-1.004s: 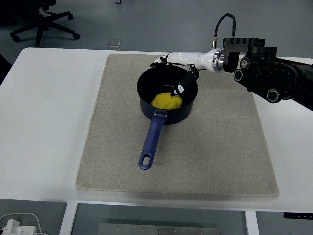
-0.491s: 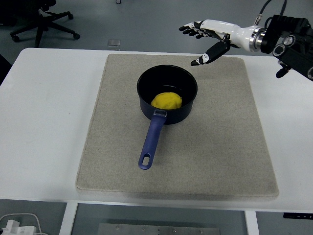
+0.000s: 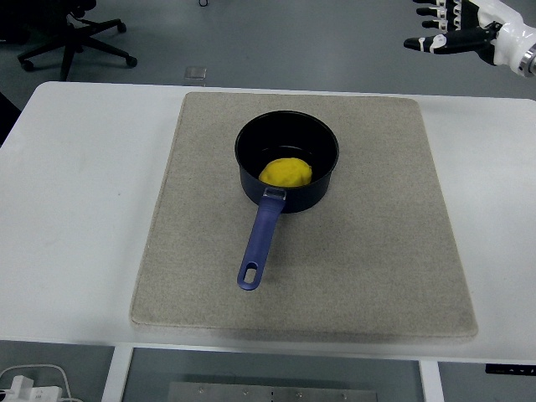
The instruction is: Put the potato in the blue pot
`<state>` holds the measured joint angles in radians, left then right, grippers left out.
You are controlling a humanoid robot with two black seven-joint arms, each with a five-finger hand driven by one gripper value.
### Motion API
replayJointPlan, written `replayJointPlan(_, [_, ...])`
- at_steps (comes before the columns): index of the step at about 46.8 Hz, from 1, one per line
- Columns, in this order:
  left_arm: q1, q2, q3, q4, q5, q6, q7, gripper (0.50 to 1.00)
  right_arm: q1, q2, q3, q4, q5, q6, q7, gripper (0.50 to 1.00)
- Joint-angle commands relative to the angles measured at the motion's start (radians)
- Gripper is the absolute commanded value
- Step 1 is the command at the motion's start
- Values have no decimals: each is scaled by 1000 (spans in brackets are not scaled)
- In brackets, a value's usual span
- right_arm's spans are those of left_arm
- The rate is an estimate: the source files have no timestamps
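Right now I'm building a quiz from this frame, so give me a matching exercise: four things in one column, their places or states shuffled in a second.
Things:
1. potato
2. blue pot
3. right hand
4. mat

Places or states:
A. lies flat on the white table
B. raised at the picture's top right, fingers spread, holding nothing
C. inside the pot
D. stands on the mat, handle pointing toward the near edge

Pairs: 1-C, 2-D, 3-B, 4-A

just one cam, up high on the robot's side, looking forward and down, table (image 3: pixel 75 167) near edge at bottom, floor beyond
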<state>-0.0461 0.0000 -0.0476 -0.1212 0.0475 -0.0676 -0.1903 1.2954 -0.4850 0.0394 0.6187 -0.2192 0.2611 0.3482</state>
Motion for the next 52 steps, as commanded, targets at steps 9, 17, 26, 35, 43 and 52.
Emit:
replayJointPlan(9, [0, 0, 0, 0, 0, 0, 0, 994, -102, 0, 94, -79, 187, -3, 0, 932])
replayJointPlan(17, [0, 0, 0, 0, 0, 0, 0, 994, -171, 12, 108, -97, 360, -17, -26, 932])
replayJointPlan(26, [0, 0, 0, 0, 0, 0, 0, 994, -226, 25, 106, -94, 511, -36, -81, 932])
replayJointPlan(35, [0, 0, 0, 0, 0, 0, 0, 994, -263, 58, 108, -94, 521, -36, -81, 932])
replayJointPlan(43, [0, 0, 0, 0, 0, 0, 0, 994, -278, 81, 109, -93, 524, -36, -80, 932])
replayJointPlan(52, [0, 0, 0, 0, 0, 0, 0, 994, -292, 97, 132, -91, 523, -37, -80, 930])
